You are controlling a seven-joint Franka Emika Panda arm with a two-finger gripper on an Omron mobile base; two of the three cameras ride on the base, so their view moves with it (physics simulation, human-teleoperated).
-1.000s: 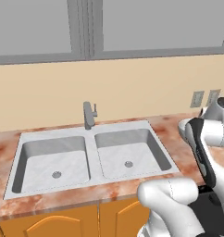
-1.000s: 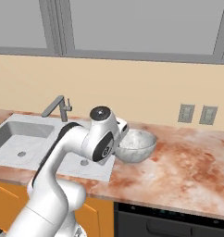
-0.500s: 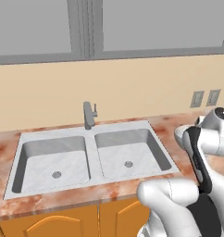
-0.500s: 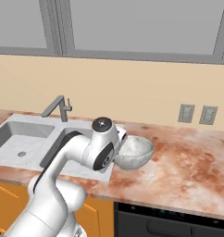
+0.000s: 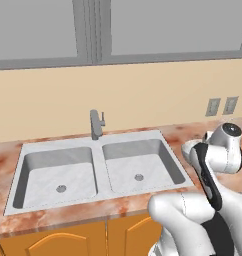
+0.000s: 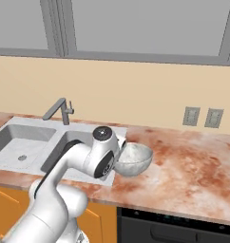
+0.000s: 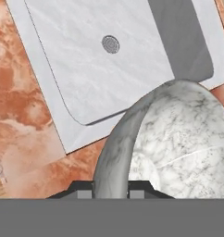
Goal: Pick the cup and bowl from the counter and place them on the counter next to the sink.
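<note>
Marbled grey bowl [image 7: 178,139] is pinched by its rim in the gripper [image 7: 111,189], hanging over the pink counter [image 7: 26,125] just beside the sink [image 7: 86,55].

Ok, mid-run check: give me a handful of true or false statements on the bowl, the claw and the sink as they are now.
1. The claw is closed on the rim of the bowl. True.
2. The bowl lies inside the sink's left basin. False: it is at the counter to the right of the sink, by the right basin's edge.
3. The sink has two basins, each with a round drain. True.
4. The tap is running water into the right basin. False: no water shows; both basins look dry.
5. A cup stands inside the bowl. False: the bowl's pale marbled inside is bare in the hand view.
</note>
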